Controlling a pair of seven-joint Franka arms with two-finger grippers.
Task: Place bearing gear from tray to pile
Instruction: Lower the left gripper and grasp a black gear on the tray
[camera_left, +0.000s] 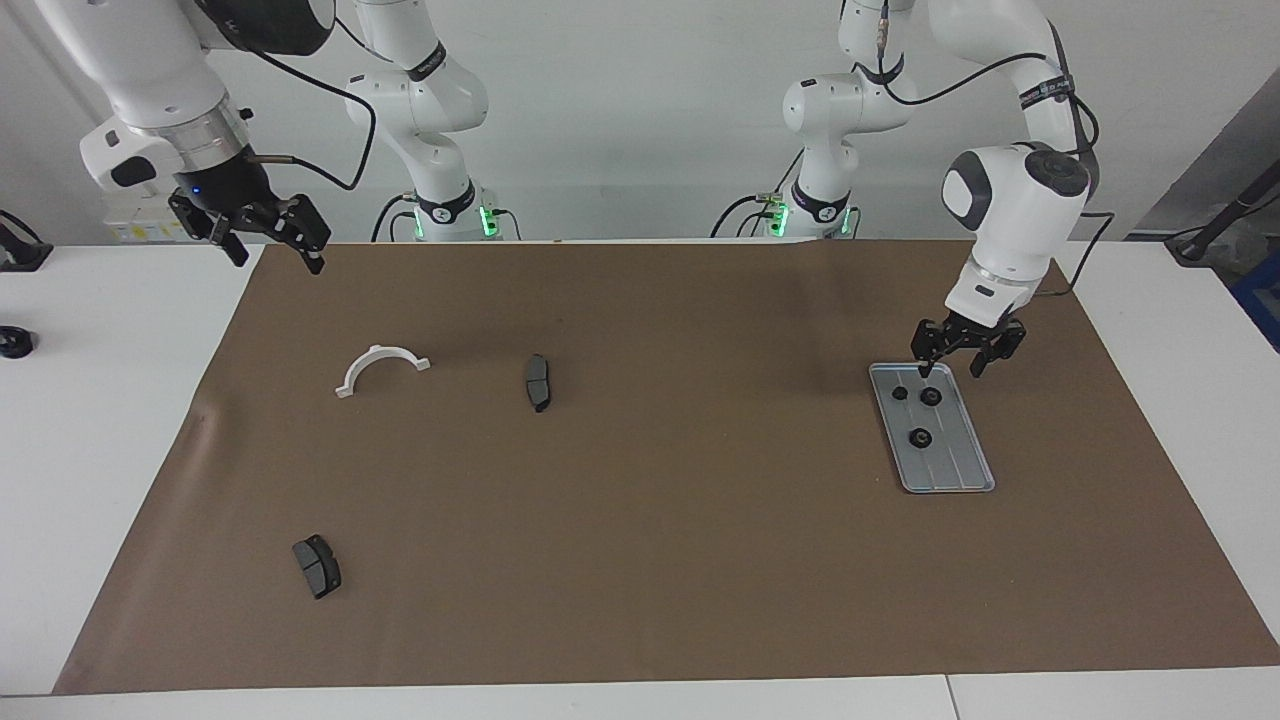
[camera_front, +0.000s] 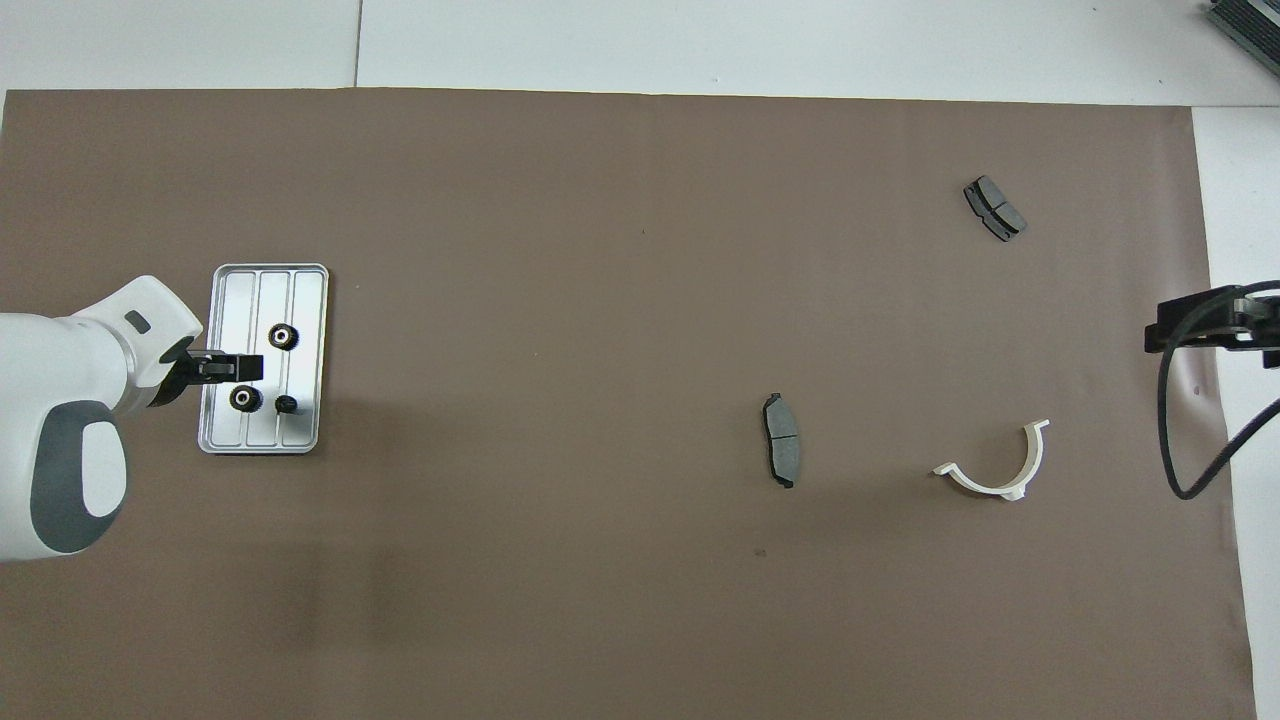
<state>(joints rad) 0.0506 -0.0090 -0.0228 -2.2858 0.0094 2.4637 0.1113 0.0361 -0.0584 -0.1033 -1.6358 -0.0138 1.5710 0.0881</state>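
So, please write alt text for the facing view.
The left gripper, open, hangs over the tray, which holds three black gears. The right gripper waits, raised over the table's edge. A white half-ring and two brake pads lie elsewhere.

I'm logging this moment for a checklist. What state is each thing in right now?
Flat silver-grey grooved metal tray: lying flat, holding three small black ring-shaped gears.
Left gripper: open, over the tray's end nearer the robots, holding nothing.
Right gripper: raised at the right arm's end of the table, waiting.
White plastic half-ring: lying flat, untouched.
Two dark grey brake pads: lying apart, untouched.
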